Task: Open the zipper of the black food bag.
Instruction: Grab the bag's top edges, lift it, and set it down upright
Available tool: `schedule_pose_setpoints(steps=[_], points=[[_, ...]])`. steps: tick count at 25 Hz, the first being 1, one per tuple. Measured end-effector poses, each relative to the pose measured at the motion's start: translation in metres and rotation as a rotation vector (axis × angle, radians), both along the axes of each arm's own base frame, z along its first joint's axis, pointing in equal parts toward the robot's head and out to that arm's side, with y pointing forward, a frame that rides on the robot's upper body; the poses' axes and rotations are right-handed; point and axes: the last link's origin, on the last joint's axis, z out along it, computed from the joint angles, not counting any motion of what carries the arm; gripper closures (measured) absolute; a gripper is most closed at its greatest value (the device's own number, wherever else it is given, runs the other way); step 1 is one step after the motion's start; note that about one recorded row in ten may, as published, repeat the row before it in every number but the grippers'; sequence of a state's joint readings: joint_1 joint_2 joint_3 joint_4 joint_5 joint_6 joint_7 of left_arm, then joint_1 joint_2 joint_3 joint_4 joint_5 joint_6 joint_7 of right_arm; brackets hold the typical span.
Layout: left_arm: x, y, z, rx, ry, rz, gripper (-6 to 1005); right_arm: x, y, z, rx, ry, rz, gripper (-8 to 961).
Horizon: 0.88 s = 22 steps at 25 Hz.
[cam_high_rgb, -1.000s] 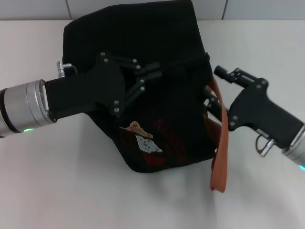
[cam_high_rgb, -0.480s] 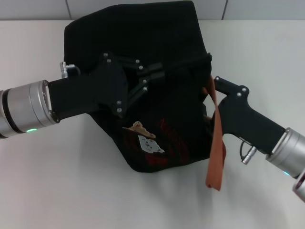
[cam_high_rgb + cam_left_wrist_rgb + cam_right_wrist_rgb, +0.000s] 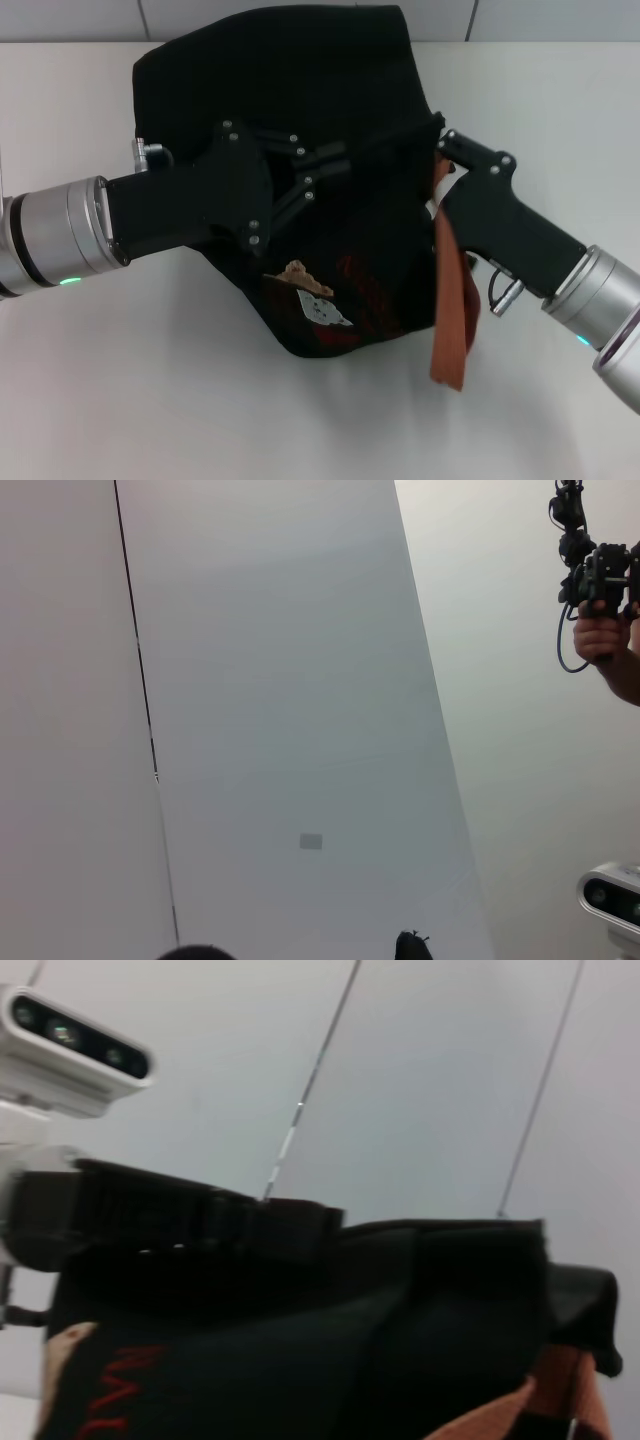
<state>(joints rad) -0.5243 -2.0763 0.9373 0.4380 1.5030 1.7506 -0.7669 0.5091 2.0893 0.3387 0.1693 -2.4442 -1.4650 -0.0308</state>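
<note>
the black food bag [image 3: 300, 150] lies on the table [image 3: 560, 110] at the centre. the left gripper [image 3: 325, 165] lies over it from 9 o'clock; the right gripper [image 3: 445, 145] touches its 3 o'clock edge, beside a strap [image 3: 452, 300].

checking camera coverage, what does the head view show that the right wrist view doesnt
Only the head view: both grippers at the boxy black fabric food bag, the left gripper over its top, the right gripper at its side, bear pictures, the white table.
Only the right wrist view: a white camera unit, a grey panelled wall.
Both: the bag, its reddish lettering, a hanging orange-brown strap.
</note>
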Motion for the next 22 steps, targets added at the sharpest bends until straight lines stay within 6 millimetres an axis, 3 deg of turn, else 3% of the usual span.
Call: schedule_pose_setpoints(steps=[22], points=[[-0.0015, -0.0041, -0.0008, -0.010, -0.008, -0.003, 938, -0.0015, 0.0034, -0.0030, 0.003, 0.008, -0.034, 438]])
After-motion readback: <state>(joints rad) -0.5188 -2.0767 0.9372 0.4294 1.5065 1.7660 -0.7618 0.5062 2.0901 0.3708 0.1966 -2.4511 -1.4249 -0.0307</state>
